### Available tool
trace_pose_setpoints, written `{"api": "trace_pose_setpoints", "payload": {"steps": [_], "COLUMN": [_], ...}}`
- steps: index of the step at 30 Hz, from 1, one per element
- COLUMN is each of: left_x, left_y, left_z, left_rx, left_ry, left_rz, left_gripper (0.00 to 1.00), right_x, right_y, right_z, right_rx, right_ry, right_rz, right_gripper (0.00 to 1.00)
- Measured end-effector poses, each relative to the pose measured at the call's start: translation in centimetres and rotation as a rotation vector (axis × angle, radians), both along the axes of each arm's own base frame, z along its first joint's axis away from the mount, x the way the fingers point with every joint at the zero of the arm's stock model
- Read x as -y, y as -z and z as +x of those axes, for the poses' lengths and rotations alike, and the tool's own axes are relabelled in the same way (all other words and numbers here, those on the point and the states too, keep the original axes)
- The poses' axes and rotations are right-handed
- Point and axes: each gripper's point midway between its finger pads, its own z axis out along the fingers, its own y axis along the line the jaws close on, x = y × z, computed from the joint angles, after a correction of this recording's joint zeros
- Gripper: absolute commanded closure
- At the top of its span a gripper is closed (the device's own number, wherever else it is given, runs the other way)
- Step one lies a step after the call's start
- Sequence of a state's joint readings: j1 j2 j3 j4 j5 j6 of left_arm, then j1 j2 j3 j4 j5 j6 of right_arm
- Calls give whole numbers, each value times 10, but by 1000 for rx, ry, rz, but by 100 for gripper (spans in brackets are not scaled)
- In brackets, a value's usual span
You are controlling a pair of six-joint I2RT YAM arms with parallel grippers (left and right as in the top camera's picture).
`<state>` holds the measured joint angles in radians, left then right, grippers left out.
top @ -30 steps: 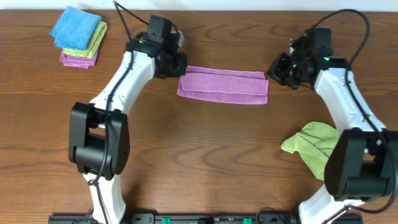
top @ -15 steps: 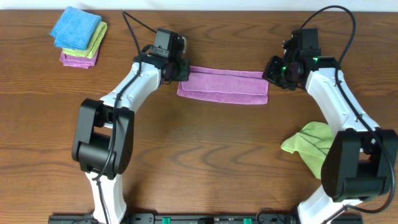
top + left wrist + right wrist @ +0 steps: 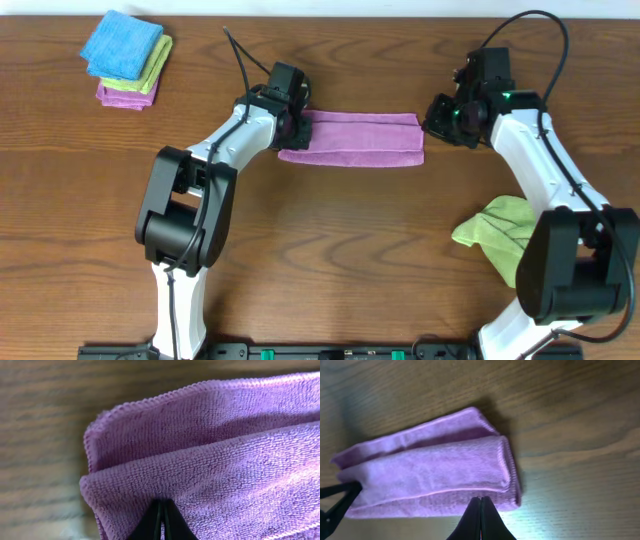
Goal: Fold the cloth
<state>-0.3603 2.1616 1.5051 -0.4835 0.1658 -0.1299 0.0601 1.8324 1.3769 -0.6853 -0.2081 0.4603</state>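
Observation:
The purple cloth (image 3: 350, 139) lies folded into a long strip at the table's middle back. My left gripper (image 3: 297, 126) is at the strip's left end. In the left wrist view its fingers (image 3: 161, 503) are shut with the tips pressed onto the cloth's upper layer (image 3: 225, 465), which bulges over the lower one. My right gripper (image 3: 433, 116) is just off the strip's right end. In the right wrist view its fingers (image 3: 481, 500) are shut, with the tips at the near edge of the cloth (image 3: 430, 470) and nothing between them.
A stack of folded cloths, blue (image 3: 122, 44) on green on purple, sits at the back left. A crumpled green cloth (image 3: 498, 230) lies at the right by the right arm's base. The rest of the surface is bare wooden table (image 3: 330, 250).
My left gripper has moved down onto the cloth's left end. The cloth has shifted slightly left. The right gripper has edged towards the cloth's right end.

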Motion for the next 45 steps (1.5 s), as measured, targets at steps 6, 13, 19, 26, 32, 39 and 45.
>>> {"api": "trace_pose_setpoints", "payload": {"steps": [6,13,19,26,32,39,45], "left_x": [-14,-16,-16,-16,-15,-15,-15], "left_y": [1,1,1,1,1,1,1], "left_z": [-13,-13,-13,-13,-13,-13,-13], "left_rx": [-49,-49,-49,-49,-49,-49,-49], "left_ry": [-16,-17,-17,-17,-17,-17,-16], "left_rz": [72,82,82,82,80,80,80], "left_gripper": [94,94,94,94,94,94,94], "right_x": [-19,-24,-20,-23,-29,-31,-37], "right_y": [9,13,39,60,66,77,81], "right_z": [-2,5,7,8,9,6,5], "right_rx": [9,34,-16,-45,-45,-69,-74], "right_ry": [-53,-77,-132,-168,-189,-194,-217], "right_rz": [-50,-53,99,262,300,318,332], "right_gripper": [99,32,24,25,26,32,50]}}
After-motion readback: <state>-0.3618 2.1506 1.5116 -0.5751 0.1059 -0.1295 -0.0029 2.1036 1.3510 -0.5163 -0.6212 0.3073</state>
